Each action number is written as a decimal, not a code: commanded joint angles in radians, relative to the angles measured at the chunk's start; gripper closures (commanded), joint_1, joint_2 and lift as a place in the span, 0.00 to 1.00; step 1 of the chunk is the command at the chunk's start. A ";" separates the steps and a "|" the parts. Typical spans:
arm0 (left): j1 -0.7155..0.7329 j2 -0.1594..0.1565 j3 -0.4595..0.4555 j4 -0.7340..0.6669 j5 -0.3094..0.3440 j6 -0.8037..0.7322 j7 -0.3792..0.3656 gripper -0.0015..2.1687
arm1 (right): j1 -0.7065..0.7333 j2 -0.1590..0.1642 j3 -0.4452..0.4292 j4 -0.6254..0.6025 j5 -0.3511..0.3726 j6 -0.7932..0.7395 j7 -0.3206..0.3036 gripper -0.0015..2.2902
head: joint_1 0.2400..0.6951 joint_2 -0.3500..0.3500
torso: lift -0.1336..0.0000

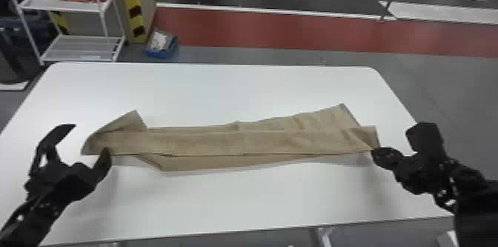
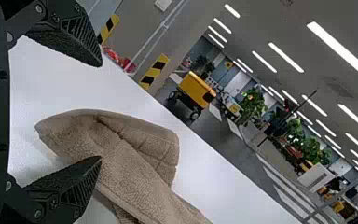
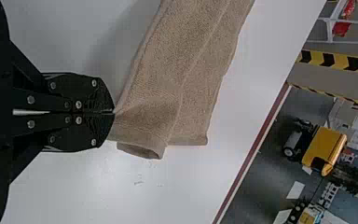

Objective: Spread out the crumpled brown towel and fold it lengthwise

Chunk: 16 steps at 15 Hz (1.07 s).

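Standing ahead, white table (image 1: 222, 201); white rack (image 1: 40, 2) beyond its far left corner. Brown towel (image 1: 222, 142) lies across mid-table in a long, uneven strip, layers overlapping, flap angled out at left end. Left gripper (image 1: 90, 137) by that end: fingers wide apart, nothing clamped. Right gripper (image 1: 379, 153) at right end: fingertips together, clamped on the towel's near edge.

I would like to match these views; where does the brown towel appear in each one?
Head view: brown towel, across the middle of the white table.
Left wrist view: its loose end, before the open left gripper.
Right wrist view: its other end, pinched by the right gripper.
Shared landmark: the white table.
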 commanded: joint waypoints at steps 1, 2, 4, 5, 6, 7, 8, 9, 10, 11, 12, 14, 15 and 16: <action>0.031 0.009 0.033 -0.041 -0.019 0.021 -0.018 0.10 | -0.001 0.000 -0.001 0.000 0.000 0.001 0.000 0.63 | 1.00 0.33 | 0.10; 0.051 0.015 0.051 -0.060 -0.026 0.018 -0.030 0.10 | -0.001 0.000 -0.002 0.002 0.000 0.001 0.000 0.63 | 1.00 0.33 | 0.10; 0.080 0.034 0.056 -0.100 -0.046 0.021 -0.042 0.10 | -0.001 -0.001 -0.005 0.005 -0.008 -0.002 0.000 0.63 | 1.00 0.34 | 0.10; 0.095 0.035 0.069 -0.114 -0.060 0.018 -0.059 0.10 | -0.001 -0.003 -0.005 0.008 -0.012 -0.002 0.000 0.63 | 1.00 0.34 | 0.10; 0.103 0.041 0.071 -0.120 -0.063 0.021 -0.067 0.10 | -0.003 -0.001 -0.007 0.008 -0.014 -0.005 0.000 0.63 | 1.00 0.34 | 0.10; 0.109 0.049 0.069 -0.123 -0.077 0.021 -0.080 0.10 | -0.001 -0.003 -0.007 0.008 -0.014 -0.005 0.000 0.63 | 1.00 0.34 | 0.10; 0.113 0.050 0.068 -0.123 -0.091 0.037 -0.088 0.10 | -0.001 -0.001 -0.007 0.008 -0.015 -0.005 0.000 0.63 | 1.00 0.34 | 0.10; 0.117 0.052 0.065 -0.123 -0.109 0.049 -0.091 0.10 | 0.000 -0.001 -0.007 0.006 -0.017 -0.008 0.000 0.63 | 1.00 0.34 | 0.10; 0.118 0.053 0.062 -0.123 -0.129 0.049 -0.097 0.10 | 0.002 -0.001 -0.008 0.006 -0.017 -0.008 0.000 0.63 | 1.00 0.34 | 0.10; 0.121 0.060 0.057 -0.123 -0.138 0.046 -0.097 0.10 | 0.005 -0.003 -0.011 0.006 -0.020 -0.008 0.000 0.63 | 1.00 0.34 | 0.10; 0.123 0.066 0.048 -0.123 -0.155 0.046 -0.097 0.10 | 0.008 -0.003 -0.015 0.003 -0.021 -0.008 0.000 0.63 | 1.00 0.34 | 0.10; 0.124 0.066 0.045 -0.123 -0.166 0.037 -0.094 0.13 | 0.008 -0.001 -0.025 0.000 -0.034 -0.008 0.011 0.63 | 1.00 0.33 | 0.10; 0.123 0.066 0.045 -0.123 -0.166 0.037 -0.088 0.15 | 0.010 -0.001 -0.027 -0.003 -0.043 -0.008 0.012 0.63 | 1.00 0.33 | 0.10; 0.120 0.066 0.039 -0.123 -0.175 0.033 -0.087 0.15 | 0.013 -0.001 -0.033 -0.005 -0.044 -0.008 0.012 0.63 | 1.00 0.33 | 0.10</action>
